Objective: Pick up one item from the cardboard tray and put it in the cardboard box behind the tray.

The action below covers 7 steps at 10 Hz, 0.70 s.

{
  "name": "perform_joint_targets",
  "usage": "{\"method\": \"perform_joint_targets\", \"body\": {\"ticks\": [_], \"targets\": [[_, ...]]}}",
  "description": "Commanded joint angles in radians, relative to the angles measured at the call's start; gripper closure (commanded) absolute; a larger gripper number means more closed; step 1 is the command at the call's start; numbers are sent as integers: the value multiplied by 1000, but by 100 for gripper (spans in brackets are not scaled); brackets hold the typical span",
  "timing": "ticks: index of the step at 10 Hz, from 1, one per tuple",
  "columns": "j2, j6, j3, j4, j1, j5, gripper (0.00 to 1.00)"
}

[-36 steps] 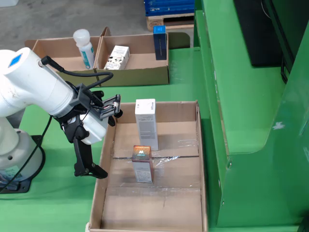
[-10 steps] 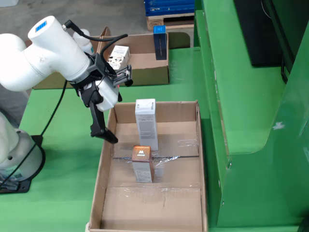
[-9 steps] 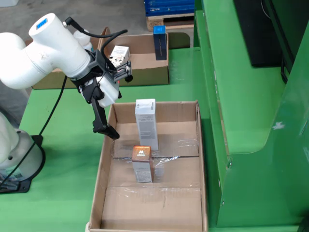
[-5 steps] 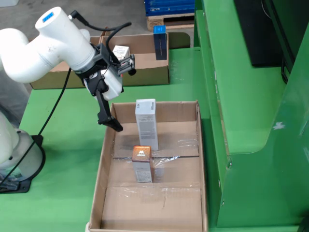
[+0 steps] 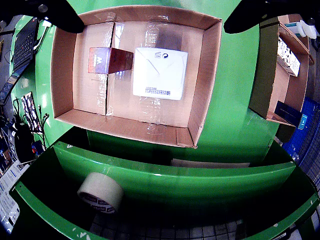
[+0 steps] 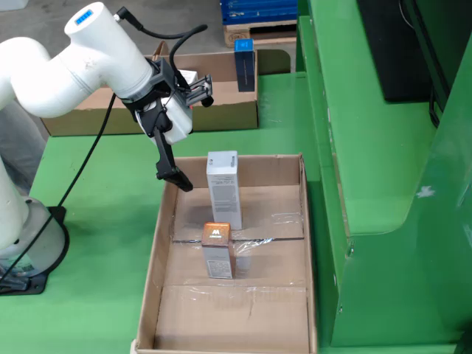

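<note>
A cardboard tray [image 6: 159,259] lies on the green table. It holds a tall white box [image 6: 223,189] and a smaller box with an orange top [image 6: 218,251]. In the wrist view the tray [image 5: 64,75] fills the top, with the white box [image 5: 160,73] in the middle and the orange box [image 5: 110,60] to its left. My gripper [image 6: 190,136] hangs above the tray's far left corner, open and empty. Its black fingers [image 5: 57,14] show wide apart at the top corners of the wrist view. The cardboard box [image 6: 147,112] stands behind the tray.
A blue carton [image 6: 244,63] stands in the far cardboard box, which shows at the right of the wrist view [image 5: 280,85]. A green raised structure [image 6: 369,147] runs along the tray's right side. A tape roll [image 5: 101,192] lies in a green bin. A keyboard [image 5: 22,45] is at left.
</note>
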Motion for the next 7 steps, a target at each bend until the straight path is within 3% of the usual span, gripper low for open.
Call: {"method": "perform_joint_targets", "body": {"ticks": [1,7], "targets": [[-32,14,104,-19,17,-9,0],[-61,26,157,-43,21,-11,0]]}}
